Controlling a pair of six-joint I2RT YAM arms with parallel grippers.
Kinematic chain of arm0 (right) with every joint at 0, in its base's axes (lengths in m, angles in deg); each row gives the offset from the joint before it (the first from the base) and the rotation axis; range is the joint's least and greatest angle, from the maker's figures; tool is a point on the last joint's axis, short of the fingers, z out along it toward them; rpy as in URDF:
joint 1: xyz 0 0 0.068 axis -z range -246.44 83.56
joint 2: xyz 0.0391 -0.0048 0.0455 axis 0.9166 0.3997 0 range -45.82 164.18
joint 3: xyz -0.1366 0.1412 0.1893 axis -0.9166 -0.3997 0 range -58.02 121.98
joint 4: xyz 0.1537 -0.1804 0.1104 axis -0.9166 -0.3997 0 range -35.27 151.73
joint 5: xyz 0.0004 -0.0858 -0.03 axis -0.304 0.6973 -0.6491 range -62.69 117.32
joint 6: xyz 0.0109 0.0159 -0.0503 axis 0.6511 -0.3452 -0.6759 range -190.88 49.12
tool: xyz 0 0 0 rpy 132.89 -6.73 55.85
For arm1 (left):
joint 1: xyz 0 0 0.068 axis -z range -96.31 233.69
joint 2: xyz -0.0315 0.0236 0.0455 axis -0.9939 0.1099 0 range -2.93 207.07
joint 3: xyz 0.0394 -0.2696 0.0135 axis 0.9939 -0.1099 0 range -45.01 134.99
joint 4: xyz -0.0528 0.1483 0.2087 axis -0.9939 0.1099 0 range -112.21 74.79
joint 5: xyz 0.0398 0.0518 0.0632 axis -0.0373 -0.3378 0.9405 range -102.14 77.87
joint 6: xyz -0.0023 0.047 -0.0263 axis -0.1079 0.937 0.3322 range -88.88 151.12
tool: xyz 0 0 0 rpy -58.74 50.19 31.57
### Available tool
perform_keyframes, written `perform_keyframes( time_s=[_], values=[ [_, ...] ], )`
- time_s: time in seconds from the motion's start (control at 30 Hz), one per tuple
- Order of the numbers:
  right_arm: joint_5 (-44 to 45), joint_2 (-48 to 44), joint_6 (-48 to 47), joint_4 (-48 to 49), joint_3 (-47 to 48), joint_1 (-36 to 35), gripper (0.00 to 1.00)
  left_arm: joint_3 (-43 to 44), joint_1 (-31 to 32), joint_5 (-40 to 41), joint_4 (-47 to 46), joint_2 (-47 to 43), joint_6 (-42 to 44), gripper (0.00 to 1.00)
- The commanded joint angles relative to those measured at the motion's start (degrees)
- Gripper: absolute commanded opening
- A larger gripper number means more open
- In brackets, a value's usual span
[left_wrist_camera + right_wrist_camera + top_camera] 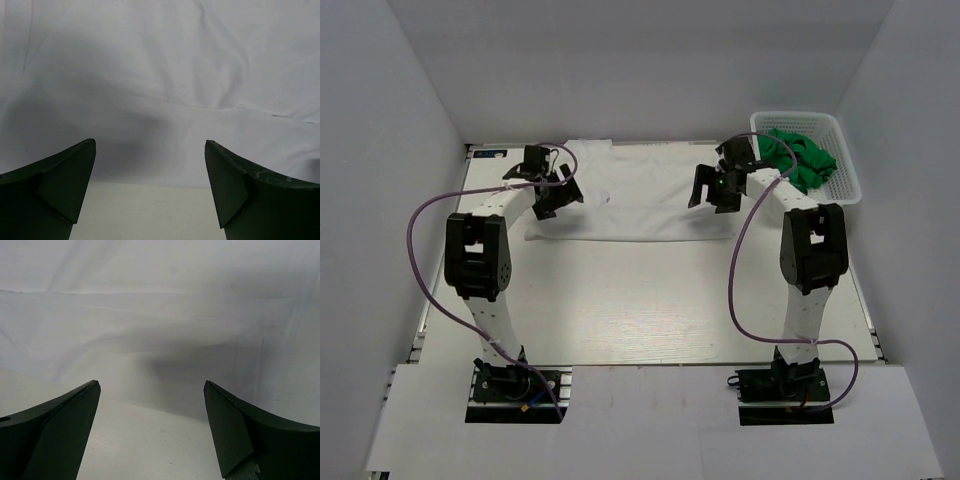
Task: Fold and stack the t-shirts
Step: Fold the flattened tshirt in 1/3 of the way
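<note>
White shirt (640,195) being spread flat, long axis left-right; green shirts (800,158) being contained in basket (850,185); left gripper (558,197), right gripper (713,192) being held agape, empty.

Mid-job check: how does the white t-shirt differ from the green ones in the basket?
The white t-shirt lies spread out on the table, while the green t-shirts sit inside the basket. The white one is mostly flat with shallow creases, and the green ones are crumpled in a heap. The white one is at the far middle and the green ones at the far right. Both look plain, with no print.
</note>
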Motion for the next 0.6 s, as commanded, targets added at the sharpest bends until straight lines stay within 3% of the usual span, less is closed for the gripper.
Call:
perform_keyframes(
  time_s=[0.0, 0.33, 0.43, 0.57],
  values=[
    [-2.5, 1.5, 0.1, 2.0, -1.3, 0.1, 0.90, -3.4, -1.1, -0.9, -3.3, -1.9, -0.5, 1.00],
    [-4.2, 0.1, 1.1, 8.2, -14.5, 0.3, 0.90, -10.7, -1.6, 10.6, 5.4, 0.5, -3.5, 1.00],
    [-5.6, -1.9, 1.9, 10.8, -22.3, 0.3, 0.90, -18.6, -1.6, 11.5, 5.4, -4.2, -6.1, 1.00],
    [-7.8, -8.3, 4.4, 13.3, -31.9, -0.1, 0.90, -31.7, -1.6, 5.8, 3.1, -12.3, -8.6, 1.00]
  ],
)
